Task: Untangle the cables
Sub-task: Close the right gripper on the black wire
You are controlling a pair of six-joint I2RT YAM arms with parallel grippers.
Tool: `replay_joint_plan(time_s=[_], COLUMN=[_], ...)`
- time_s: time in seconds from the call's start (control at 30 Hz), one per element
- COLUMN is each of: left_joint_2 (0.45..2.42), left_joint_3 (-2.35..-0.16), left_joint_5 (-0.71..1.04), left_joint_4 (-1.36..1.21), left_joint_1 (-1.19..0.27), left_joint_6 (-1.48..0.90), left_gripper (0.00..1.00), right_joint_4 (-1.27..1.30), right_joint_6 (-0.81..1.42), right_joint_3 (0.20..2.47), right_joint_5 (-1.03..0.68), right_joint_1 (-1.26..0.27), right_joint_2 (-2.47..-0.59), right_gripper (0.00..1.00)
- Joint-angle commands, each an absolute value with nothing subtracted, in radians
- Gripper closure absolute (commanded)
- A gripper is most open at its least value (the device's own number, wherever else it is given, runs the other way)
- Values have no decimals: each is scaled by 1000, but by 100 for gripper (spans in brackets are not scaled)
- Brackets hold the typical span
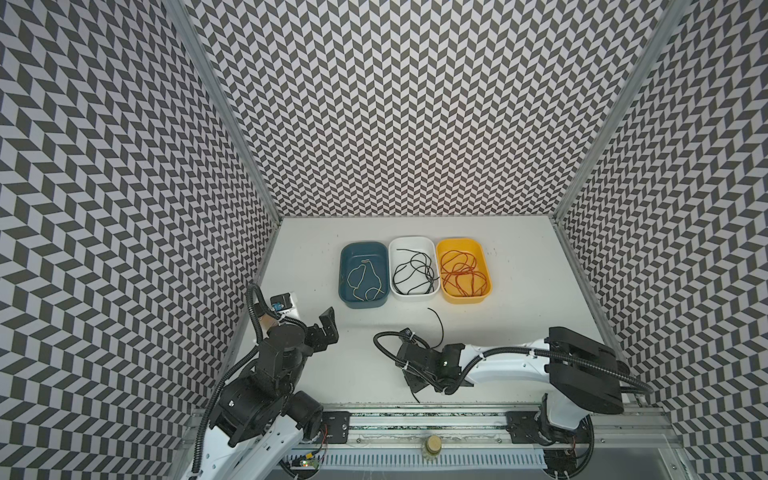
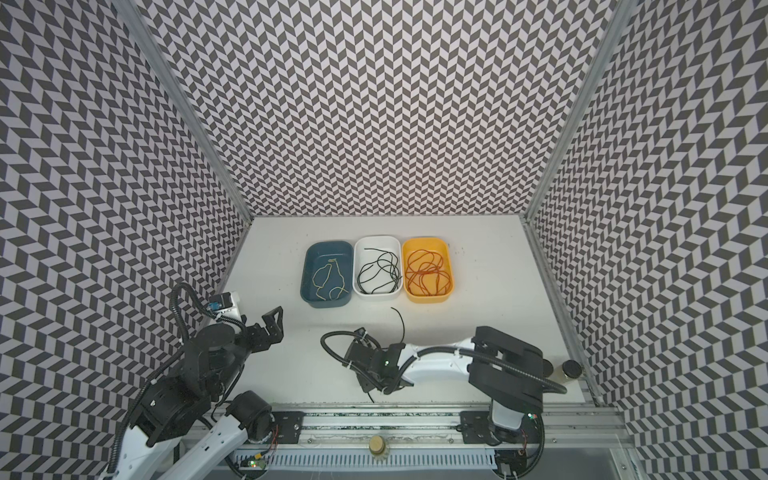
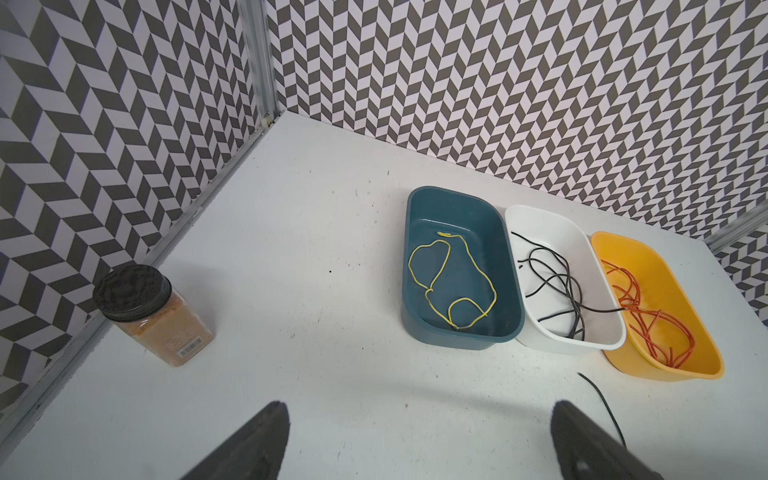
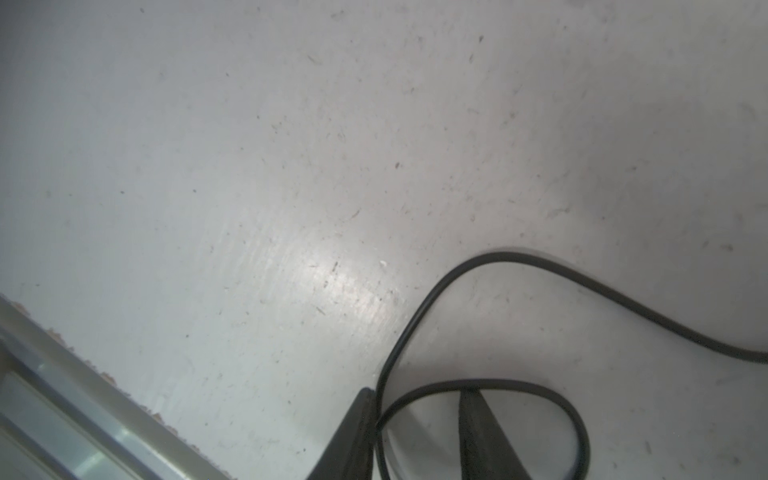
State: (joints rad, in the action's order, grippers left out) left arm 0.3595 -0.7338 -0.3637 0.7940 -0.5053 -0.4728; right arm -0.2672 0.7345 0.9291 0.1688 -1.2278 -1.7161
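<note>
Right gripper (image 4: 417, 392) hovering low over table (image 4: 249, 166), jaws standing narrow with gap showing; loop of loose black cable (image 4: 503, 255) lying between fingers (image 4: 357, 428), seemingly not pinched. Loose black cable lying on robot side of white tray (image 1: 415, 296), apart from it. Second black cable (image 1: 429, 272) sitting inside white tray; pale yellow cable (image 3: 494, 291) in blue tray (image 1: 343, 270) just left, orange-red cable (image 1: 461, 270) in yellow tray (image 1: 486, 270) just right. Left gripper (image 3: 419, 405) gaping wide, holding nothing. Sorting looking mostly done; one cable needing tray.

Pale yellow cable (image 2: 331, 261) in teal tray (image 2: 328, 302), black cable (image 2: 390, 270) in white tray (image 2: 377, 295), orange-red cable (image 2: 428, 272) in yellow tray (image 2: 428, 297), loose black cable (image 2: 402, 328) on tabletop (image 2: 498, 291)
</note>
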Motion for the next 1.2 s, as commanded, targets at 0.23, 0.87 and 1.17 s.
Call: replay_joint_plan(time_s=[0.23, 0.87, 1.17], left_joint_2=[347, 345, 345], left_joint_3=[-730, -730, -731], left_joint_5=[-390, -398, -399], left_joint_4=[810, 813, 813], left_joint_1=[-512, -518, -518], left_joint_6=[-488, -489, -489], left_gripper=[0, 0, 0], right_joint_4=[-331, -222, -223], right_joint_6=[747, 682, 654], right_joint_3=[959, 912, 838], right_joint_5=[213, 163, 166], right_joint_1=[-1232, -1215, -1215], right_joint_2=[-1804, -1756, -1511], right_gripper=[70, 100, 100])
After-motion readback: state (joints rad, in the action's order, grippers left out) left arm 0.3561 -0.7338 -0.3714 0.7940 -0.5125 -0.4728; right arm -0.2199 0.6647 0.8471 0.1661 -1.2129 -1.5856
